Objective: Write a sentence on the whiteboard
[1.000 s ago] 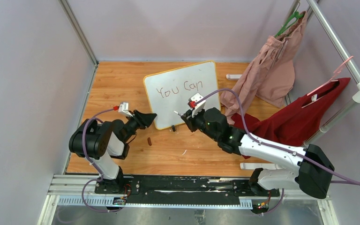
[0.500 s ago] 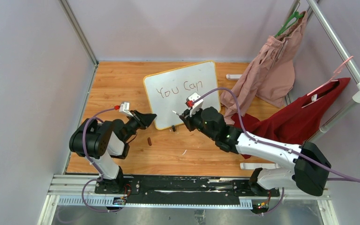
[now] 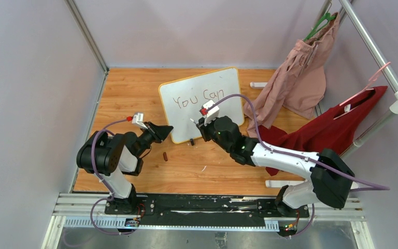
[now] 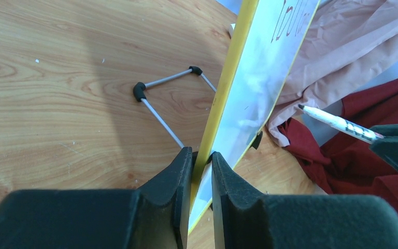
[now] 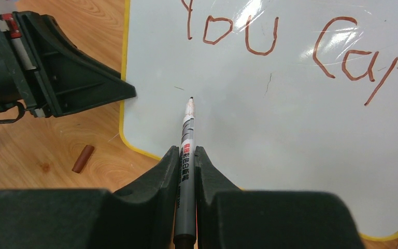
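1. The wooden table (image 3: 129, 88) is carrying everything.
2. A pink garment (image 3: 300, 72) and a red garment (image 3: 331, 129) are hanging and spilling onto the table's right side.
3. The whiteboard (image 3: 184, 122) is standing tilted near the table's middle, leaning back on a thin wire stand (image 4: 160, 111).
4. The sentence (image 3: 199, 97) is reading "You Can" in reddish-brown, running along the board's upper part.
5. The right gripper (image 5: 186, 153) is hovering in front of the board's lower half, its jaws clamping narrowly on the marker.
6. The left gripper (image 4: 201, 155) is pinching the board's yellow frame at the lower left edge, jaws nearly together.
7. The marker (image 5: 186, 135) is pointing at the blank area under "You"; its tip is still several centimetres off the surface.
8. A small brown cap (image 3: 165, 156) is lying on the wood below the left gripper.
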You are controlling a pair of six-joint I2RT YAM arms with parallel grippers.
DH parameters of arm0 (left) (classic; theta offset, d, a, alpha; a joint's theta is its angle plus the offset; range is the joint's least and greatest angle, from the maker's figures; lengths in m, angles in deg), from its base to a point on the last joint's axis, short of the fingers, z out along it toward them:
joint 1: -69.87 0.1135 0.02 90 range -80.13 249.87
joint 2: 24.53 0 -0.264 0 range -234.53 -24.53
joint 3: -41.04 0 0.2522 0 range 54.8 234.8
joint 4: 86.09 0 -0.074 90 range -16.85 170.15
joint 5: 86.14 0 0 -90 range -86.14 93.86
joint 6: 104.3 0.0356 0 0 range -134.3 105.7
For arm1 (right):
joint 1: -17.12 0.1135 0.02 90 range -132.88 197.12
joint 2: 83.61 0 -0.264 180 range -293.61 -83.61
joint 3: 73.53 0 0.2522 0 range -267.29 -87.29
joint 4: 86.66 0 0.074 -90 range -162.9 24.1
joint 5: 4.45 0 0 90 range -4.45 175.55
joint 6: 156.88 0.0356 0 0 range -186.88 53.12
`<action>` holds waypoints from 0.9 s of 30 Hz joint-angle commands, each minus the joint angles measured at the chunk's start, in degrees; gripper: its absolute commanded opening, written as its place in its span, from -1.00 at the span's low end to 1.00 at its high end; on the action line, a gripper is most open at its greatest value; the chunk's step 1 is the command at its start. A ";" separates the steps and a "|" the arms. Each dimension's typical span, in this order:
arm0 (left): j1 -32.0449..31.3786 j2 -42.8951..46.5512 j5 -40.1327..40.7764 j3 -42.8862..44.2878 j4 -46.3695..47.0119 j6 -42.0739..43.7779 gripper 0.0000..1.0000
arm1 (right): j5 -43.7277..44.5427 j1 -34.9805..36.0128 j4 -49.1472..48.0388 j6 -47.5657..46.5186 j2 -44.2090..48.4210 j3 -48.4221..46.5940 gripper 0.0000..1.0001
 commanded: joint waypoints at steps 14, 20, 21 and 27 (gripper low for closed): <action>0.35 -0.09 -0.22 -0.08 2.37 2.67 -1.00 | 6.56 1.16 -4.96 -1.13 -4.47 -3.83 -1.00; 0.35 -0.20 -0.26 -0.15 2.39 2.85 -1.00 | 6.84 1.17 -4.75 -1.39 -6.34 -5.67 -1.00; 0.35 -0.25 -0.30 -0.12 2.39 2.85 -1.00 | 6.85 1.17 -4.74 -1.42 -6.58 -5.86 -1.00; 0.30 -0.01 -0.31 -0.13 2.35 2.93 -1.00 | 7.44 1.08 -4.01 -1.12 -8.09 -6.76 -1.00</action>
